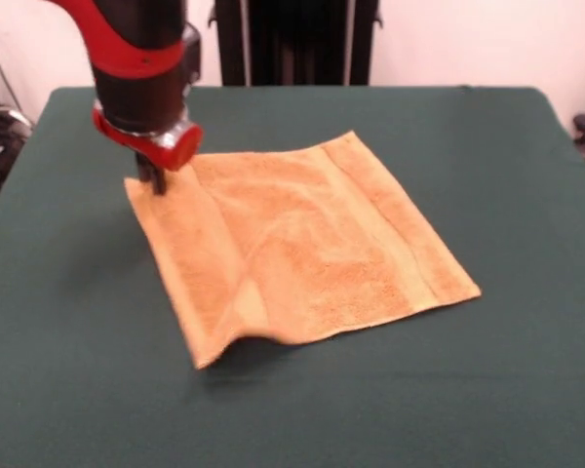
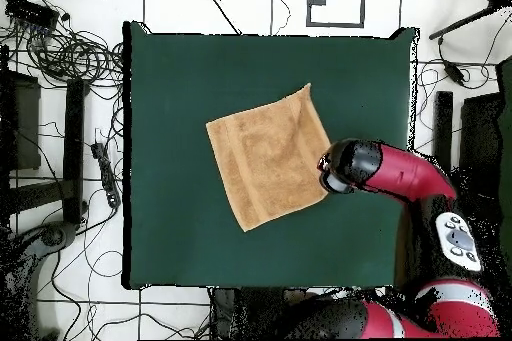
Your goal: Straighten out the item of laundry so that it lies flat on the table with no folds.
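While mostly spread at frame centre on the table (image 1: pixel 526 390), the towel (image 1: pixel 302 253) keeps one raised ridge near its lower edge; gripper (image 1: pixel 152 181) at its upper-left corner, grip state undeterminable.

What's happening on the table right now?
The red and black arm's pincer is down at one corner of the golden-tan terry-cloth towel, which lies mostly spread on the dark green felt-topped table. It is not flat yet: a crease runs across it, and in the front view the near edge humps up off the cloth. The pincer's grip cannot be made out.
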Controlling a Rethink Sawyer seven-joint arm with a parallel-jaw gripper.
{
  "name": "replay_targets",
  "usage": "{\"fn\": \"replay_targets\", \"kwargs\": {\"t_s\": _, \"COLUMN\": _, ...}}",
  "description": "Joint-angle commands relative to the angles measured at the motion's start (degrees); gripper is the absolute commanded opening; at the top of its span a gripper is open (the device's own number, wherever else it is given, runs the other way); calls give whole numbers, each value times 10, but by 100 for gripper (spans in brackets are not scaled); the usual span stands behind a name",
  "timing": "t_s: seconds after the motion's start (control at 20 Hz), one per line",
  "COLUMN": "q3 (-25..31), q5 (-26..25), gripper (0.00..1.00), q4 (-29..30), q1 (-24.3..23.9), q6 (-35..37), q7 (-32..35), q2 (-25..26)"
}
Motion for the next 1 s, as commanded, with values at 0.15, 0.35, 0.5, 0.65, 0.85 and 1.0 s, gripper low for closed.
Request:
{"fn": "replay_targets", "kwargs": {"t_s": 0.15, "q3": 14, "q5": -41, "gripper": 0, "q4": 63, "q1": -7, "q6": 27, "q7": -36, "q2": -19}}
{"fn": "replay_targets", "kwargs": {"t_s": 0.35, "q3": 18, "q5": -49, "gripper": 0, "q4": 72, "q1": -17, "q6": 13, "q7": -31, "q2": -19}}
{"fn": "replay_targets", "kwargs": {"t_s": 0.5, "q3": 26, "q5": -55, "gripper": 0, "q4": 69, "q1": -28, "q6": -7, "q7": -25, "q2": -1}}
{"fn": "replay_targets", "kwargs": {"t_s": 0.65, "q3": 31, "q5": -61, "gripper": 100, "q4": 78, "q1": -34, "q6": -53, "q7": -7, "q2": 2}}
{"fn": "replay_targets", "kwargs": {"t_s": 0.85, "q3": 35, "q5": -55, "gripper": 100, "q4": 77, "q1": -37, "q6": -58, "q7": 5, "q2": 9}}
{"fn": "replay_targets", "kwargs": {"t_s": 1.0, "q3": 33, "q5": -61, "gripper": 100, "q4": 79, "q1": -37, "q6": -73, "q7": 13, "q2": 9}}
